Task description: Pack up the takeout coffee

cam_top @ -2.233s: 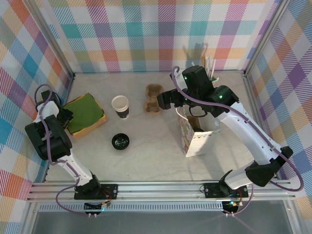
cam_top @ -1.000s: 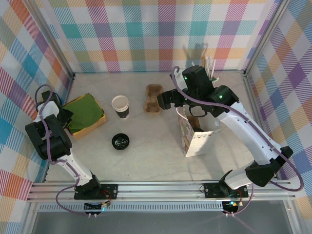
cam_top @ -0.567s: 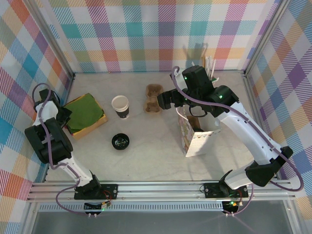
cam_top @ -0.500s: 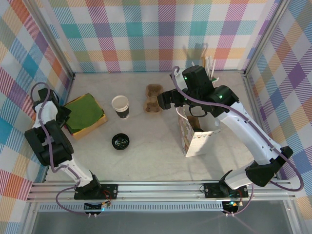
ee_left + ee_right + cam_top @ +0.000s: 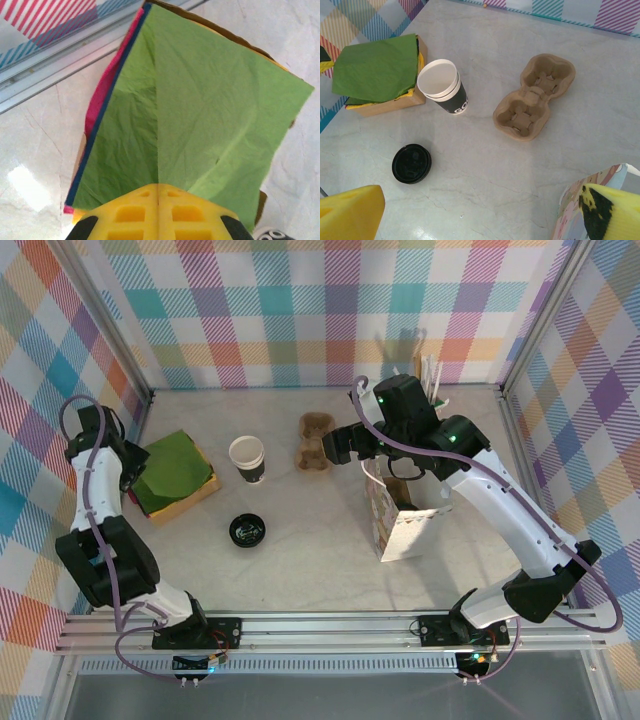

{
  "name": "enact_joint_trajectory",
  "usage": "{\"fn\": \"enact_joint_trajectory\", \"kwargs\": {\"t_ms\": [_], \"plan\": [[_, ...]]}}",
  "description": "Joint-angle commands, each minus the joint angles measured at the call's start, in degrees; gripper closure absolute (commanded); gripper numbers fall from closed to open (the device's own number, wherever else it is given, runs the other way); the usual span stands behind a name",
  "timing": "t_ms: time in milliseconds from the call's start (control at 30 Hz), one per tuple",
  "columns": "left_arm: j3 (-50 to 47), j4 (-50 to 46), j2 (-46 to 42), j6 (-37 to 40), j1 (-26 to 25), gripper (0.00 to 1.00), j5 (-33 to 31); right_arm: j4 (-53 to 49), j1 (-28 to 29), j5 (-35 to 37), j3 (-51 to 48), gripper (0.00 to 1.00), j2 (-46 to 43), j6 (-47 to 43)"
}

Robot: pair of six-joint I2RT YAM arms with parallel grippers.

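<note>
A lidless takeout coffee cup [image 5: 247,457] [image 5: 441,90] with a white rim and dark side stands left of centre. In front of it a loose black lid [image 5: 246,530] [image 5: 411,163] lies flat on the table. The white paper bag [image 5: 400,510] [image 5: 570,210] stands upright under my right arm. My right gripper [image 5: 338,445] [image 5: 480,215] hangs open and empty above the table, between the bag and a cardboard cup carrier [image 5: 314,443] [image 5: 534,96]. My left gripper [image 5: 132,472] [image 5: 158,187] is shut on a green napkin [image 5: 175,472] [image 5: 200,100].
The green napkin tops a stack of pink, blue and yellow sheets in a brown tray [image 5: 390,106] at the left wall. Straws [image 5: 432,375] stand at the back right. Metal frame rails [image 5: 120,350] and checked walls close in the table.
My left arm has swung its wrist toward the back left corner, with the gripper now shut on the green napkin. The right arm, cup, lid and bag have not moved.
</note>
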Motion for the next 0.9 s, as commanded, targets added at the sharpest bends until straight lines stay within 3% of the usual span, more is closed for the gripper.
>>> {"fn": "enact_joint_trajectory", "kwargs": {"t_ms": [0, 167, 400, 667, 867], "plan": [[0.7, -1.8, -3.5, -1.0, -1.0, 1.00, 0.7, 1.0, 0.4, -0.4, -0.1, 0.01, -0.4, -0.9], [-1.0, -1.5, -4.0, -2.0, -1.9, 1.00, 3.5, 1.1, 0.4, -0.4, -0.2, 0.01, -0.4, -0.8], [-4.7, -0.2, -6.9, -3.3, -7.1, 1.00, 2.5, 1.3, 0.4, -1.3, -0.1, 0.01, 0.1, -0.8], [-10.9, 2.2, -10.1, -4.1, -10.7, 1.00, 2.7, 5.3, 0.9, -10.0, 1.1, 0.01, 3.5, 1.6], [-14.1, 3.5, -11.9, -4.2, -12.3, 1.00, 3.1, 10.0, 7.1, -13.4, 6.3, 0.01, 12.2, 4.8]]}}
